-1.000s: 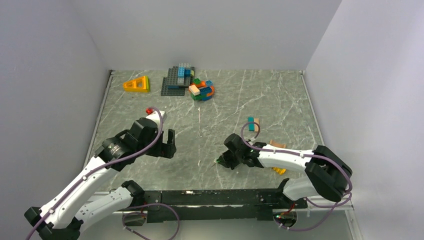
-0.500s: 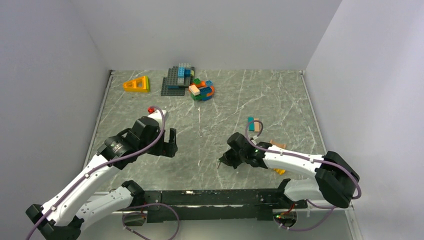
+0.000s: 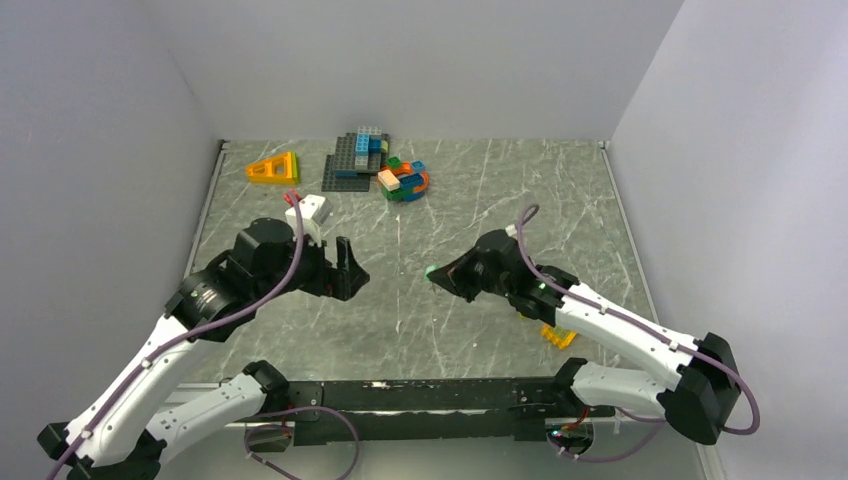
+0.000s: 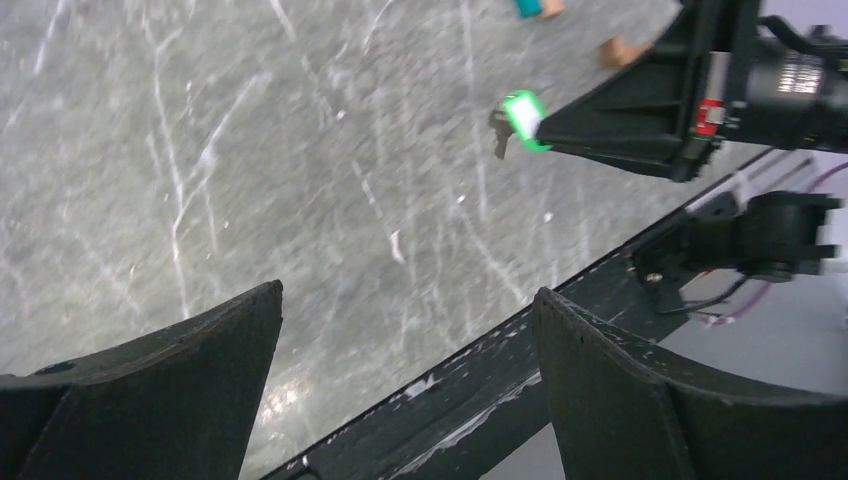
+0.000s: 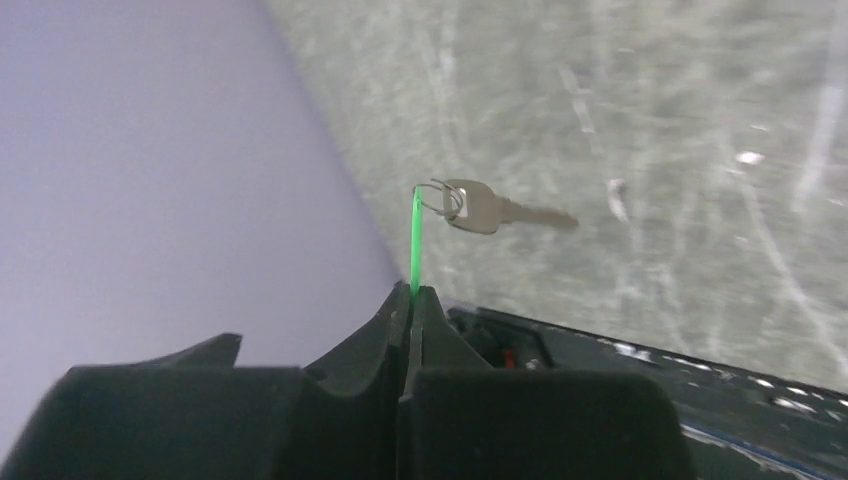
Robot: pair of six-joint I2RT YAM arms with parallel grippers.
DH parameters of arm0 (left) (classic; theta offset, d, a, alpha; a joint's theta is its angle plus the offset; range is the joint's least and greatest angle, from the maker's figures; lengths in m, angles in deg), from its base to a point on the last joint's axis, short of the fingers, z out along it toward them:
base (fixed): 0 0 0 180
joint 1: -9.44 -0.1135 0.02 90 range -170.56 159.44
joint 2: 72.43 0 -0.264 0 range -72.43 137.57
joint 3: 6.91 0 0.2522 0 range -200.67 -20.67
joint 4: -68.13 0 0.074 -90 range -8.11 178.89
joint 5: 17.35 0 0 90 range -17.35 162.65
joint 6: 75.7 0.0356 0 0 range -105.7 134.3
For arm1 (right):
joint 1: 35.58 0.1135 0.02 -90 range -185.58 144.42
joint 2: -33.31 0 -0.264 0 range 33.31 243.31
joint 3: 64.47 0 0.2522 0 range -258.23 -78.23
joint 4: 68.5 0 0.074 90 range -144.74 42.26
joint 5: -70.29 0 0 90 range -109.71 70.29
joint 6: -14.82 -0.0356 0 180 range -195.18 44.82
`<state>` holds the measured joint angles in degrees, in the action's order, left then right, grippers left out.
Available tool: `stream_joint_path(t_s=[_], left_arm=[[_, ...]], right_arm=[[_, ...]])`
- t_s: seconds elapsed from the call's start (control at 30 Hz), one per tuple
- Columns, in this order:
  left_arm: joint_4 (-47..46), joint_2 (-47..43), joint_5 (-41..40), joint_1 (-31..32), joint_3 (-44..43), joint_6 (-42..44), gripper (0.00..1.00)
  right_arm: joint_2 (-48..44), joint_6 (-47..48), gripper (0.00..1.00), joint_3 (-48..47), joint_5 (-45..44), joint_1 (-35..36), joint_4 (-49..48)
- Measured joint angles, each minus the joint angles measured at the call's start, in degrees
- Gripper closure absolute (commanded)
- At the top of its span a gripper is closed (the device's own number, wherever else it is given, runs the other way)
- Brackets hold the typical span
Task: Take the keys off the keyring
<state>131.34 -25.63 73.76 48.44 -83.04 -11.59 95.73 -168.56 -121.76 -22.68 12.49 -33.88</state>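
My right gripper (image 3: 443, 276) is shut on a thin green tag (image 5: 415, 238) and holds it above the table. A small metal keyring (image 5: 436, 198) hangs at the tag's far end with one silver key (image 5: 495, 211) on it. The tag (image 4: 522, 119) and key also show in the left wrist view, at the tip of the right gripper. My left gripper (image 3: 343, 276) is open and empty, left of the tag and well apart from it, above the table.
A pile of toy bricks (image 3: 403, 180) on a dark baseplate (image 3: 348, 165) and a yellow wedge (image 3: 274, 168) lie at the back. A yellow brick (image 3: 557, 336) lies under the right arm. The black arm rail (image 3: 430, 392) runs along the near edge.
My right gripper has lifted the green tag with the key off the table and carried it up and away. My left gripper has risen and shifted slightly right, still open.
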Motion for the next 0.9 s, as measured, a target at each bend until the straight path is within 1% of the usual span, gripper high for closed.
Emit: stream_joint_path(t_s=[0.17, 0.33, 0.43, 0.5, 0.6, 0.67, 0.77, 0.9], left_arm=[[-2.25, -0.92, 3.15, -0.02, -5.46, 1.25, 0.02], [-3.58, 0.96, 7.93, -0.02, -15.28, 4.55, 0.02], [-4.96, 1.68, 12.11, -0.07, -18.86, 6.73, 0.02], [-5.73, 2.05, 15.21, -0.46, -20.20, 7.76, 0.01], [-5.64, 3.17, 19.91, -2.47, -22.58, 8.94, 0.01], [-5.53, 4.11, 23.39, -5.14, -24.55, 9.51, 0.03], [-5.73, 5.01, 29.55, -10.12, -26.93, 10.16, 0.02], [-6.08, 5.16, 35.74, -13.16, -27.39, 10.62, 0.02]], right_arm=[[0.33, 6.69, 1.00, -4.66, 7.96, -4.57, -6.45], [4.57, 14.73, 1.00, -18.27, 14.71, -6.43, -6.80], [7.08, 18.99, 1.00, -26.91, 19.45, -6.43, -7.82], [8.04, 20.74, 1.00, -30.14, 22.36, -6.43, -8.81], [9.46, 22.58, 1.00, -33.29, 27.32, -6.43, -10.19], [10.64, 23.50, 1.00, -34.75, 30.32, -6.47, -10.71], [12.35, 24.52, 1.00, -36.52, 34.38, -6.56, -10.97], [13.51, 25.35, 1.00, -38.49, 38.80, -6.64, -10.88]])
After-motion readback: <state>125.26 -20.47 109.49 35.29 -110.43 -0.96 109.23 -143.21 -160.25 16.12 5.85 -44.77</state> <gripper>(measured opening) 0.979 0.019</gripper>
